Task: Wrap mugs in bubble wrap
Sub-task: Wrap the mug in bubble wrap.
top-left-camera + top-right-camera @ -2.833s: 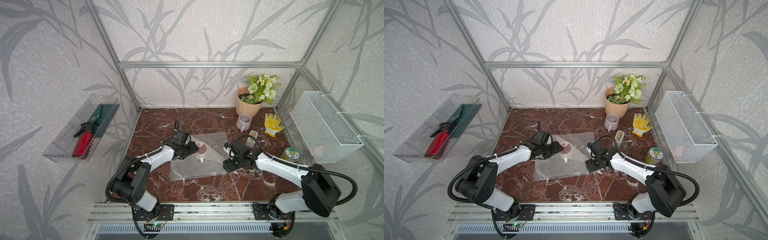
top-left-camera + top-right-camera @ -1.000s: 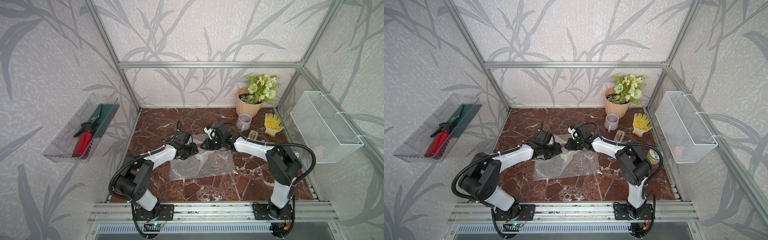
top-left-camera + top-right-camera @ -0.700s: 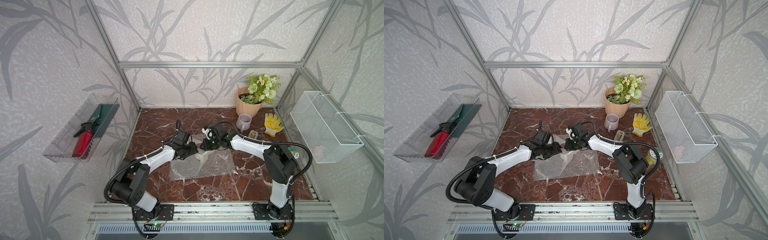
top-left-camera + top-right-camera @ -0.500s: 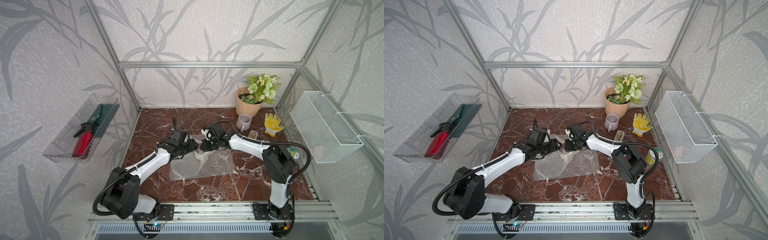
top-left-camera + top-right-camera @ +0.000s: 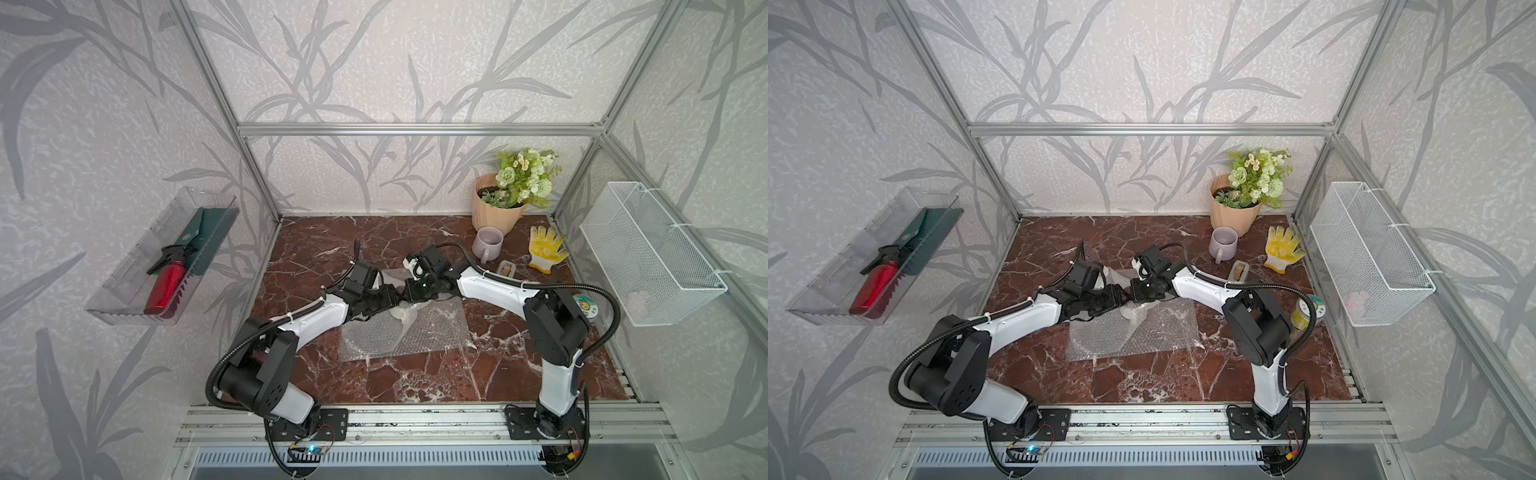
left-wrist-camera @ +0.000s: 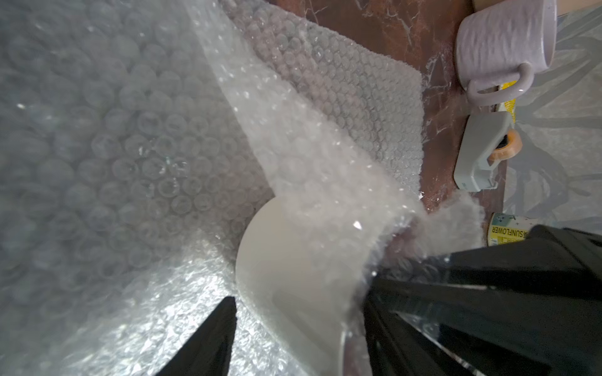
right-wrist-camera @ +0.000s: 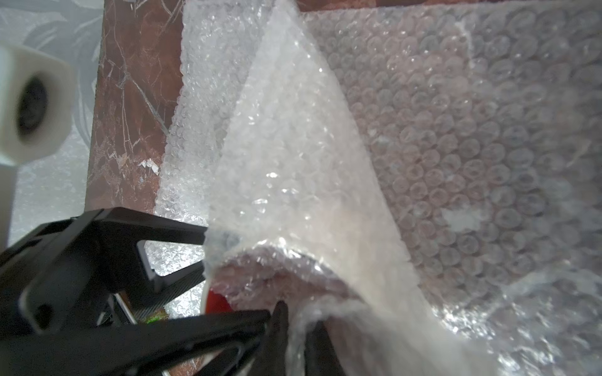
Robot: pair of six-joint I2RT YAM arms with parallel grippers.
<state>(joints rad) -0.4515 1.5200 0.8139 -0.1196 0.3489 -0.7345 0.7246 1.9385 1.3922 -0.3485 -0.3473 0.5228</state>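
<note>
At the middle of the bench: left hand is part open at the white mug on the bubble wrap, apparently to steady it. Right hand pinches a wrap edge draped over the mug, presumably to cover it.

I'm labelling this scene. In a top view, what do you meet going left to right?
Red bottle → bubble wrap → lilac mug → yellow glove → wire basket

Lab test cell, aluminium frame
</note>
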